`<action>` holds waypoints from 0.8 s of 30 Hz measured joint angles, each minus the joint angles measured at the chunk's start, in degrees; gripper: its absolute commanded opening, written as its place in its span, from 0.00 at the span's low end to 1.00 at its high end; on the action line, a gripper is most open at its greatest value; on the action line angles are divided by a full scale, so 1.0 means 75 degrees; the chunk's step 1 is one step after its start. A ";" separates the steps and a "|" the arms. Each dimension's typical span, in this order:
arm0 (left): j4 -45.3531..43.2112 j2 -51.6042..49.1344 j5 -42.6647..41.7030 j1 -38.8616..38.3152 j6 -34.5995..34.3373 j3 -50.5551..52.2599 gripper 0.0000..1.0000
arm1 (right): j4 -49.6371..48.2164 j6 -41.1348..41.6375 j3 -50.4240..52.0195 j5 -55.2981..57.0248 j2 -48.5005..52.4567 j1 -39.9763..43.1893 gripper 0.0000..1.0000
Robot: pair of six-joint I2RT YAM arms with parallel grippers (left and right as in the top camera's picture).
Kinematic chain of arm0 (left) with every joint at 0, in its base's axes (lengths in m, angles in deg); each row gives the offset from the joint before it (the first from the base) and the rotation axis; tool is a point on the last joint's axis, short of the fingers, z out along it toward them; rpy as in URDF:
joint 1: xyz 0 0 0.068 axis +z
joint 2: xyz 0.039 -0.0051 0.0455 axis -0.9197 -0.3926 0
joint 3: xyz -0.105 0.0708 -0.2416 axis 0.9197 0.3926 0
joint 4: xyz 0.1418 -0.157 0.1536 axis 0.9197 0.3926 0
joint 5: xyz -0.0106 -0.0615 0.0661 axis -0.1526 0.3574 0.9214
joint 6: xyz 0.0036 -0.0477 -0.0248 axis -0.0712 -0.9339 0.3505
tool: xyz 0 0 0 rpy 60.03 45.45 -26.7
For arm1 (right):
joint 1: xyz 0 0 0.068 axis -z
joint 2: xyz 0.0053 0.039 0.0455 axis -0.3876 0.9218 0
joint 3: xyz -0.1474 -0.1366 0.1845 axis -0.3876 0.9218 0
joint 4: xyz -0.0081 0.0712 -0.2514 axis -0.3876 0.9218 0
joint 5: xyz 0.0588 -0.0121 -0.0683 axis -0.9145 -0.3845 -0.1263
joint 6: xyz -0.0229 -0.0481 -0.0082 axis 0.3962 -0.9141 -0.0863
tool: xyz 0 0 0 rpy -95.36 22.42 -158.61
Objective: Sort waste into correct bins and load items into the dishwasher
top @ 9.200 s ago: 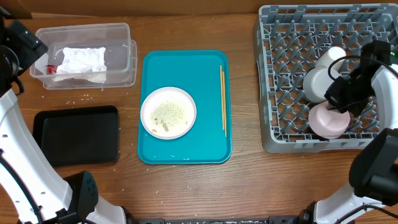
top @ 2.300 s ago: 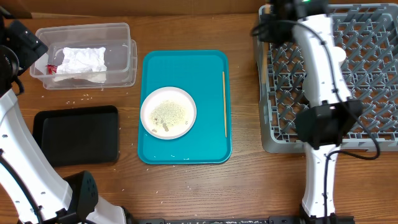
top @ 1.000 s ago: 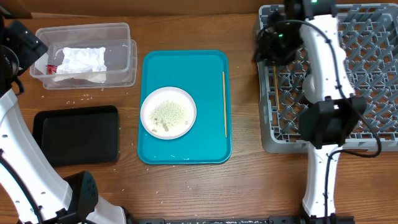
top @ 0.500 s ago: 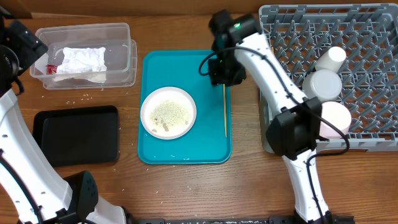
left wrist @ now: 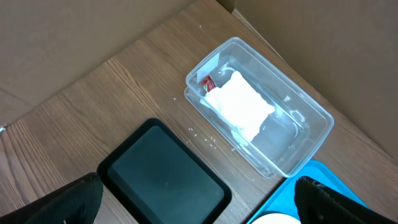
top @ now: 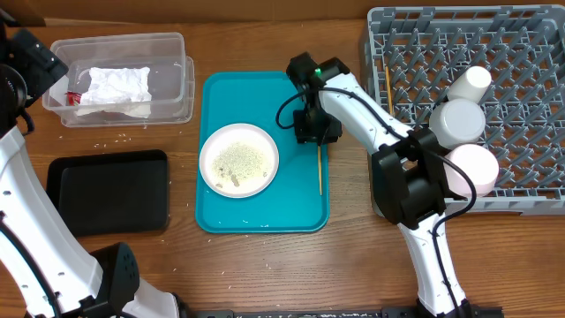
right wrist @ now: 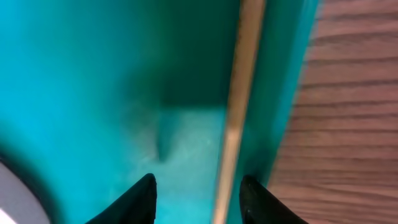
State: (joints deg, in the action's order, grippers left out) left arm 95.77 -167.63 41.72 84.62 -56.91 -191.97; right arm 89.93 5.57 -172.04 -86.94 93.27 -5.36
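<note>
Clear tub (top: 181, 66) is at the far left of the worktop. The crumpled white napkin (top: 115, 87) is inside it, with the small red wrapper (top: 74, 97) tucked at the napkin's left edge. The black tray (top: 110, 190) lies flat just in front, and stray grains (top: 110, 141) dot the wood between the two. The plate (top: 212, 146) sits flat on the teal tray (top: 265, 97), rice (top: 237, 162) heaped in its middle. One chopstick (top: 320, 172) lies along that tray's right edge — the other chopstick (top: 387, 88) rests in the left side of the grey rack (top: 530, 44). Also in the rack, lined up close together: white cup (top: 470, 82), white bowl (top: 455, 119), pinkish bowl (top: 474, 170).
</note>
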 measured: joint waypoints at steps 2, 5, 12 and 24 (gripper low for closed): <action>0.0000 0.0000 0.0000 0.0000 0.0000 0.0000 1.00 | -0.0125 0.0020 0.0122 -0.0055 0.0000 -0.0015 0.45; 0.0000 0.0000 0.0000 0.0000 0.0000 0.0000 1.00 | -0.0265 0.0032 0.0248 -0.0143 0.0000 -0.0023 0.44; 0.0000 0.0000 0.0003 0.0000 0.0000 0.0000 1.00 | -0.0851 0.0195 0.0997 -0.0023 -0.0358 -0.0044 0.04; 0.0000 0.0000 0.0006 0.0000 0.0000 0.0000 1.00 | 0.1113 0.0329 -0.1189 -0.0283 -0.0262 0.0478 0.04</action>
State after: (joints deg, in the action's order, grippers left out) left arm 95.77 -167.63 41.77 84.62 -56.91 -191.97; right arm 98.28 8.04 -180.95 -89.06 91.31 -1.77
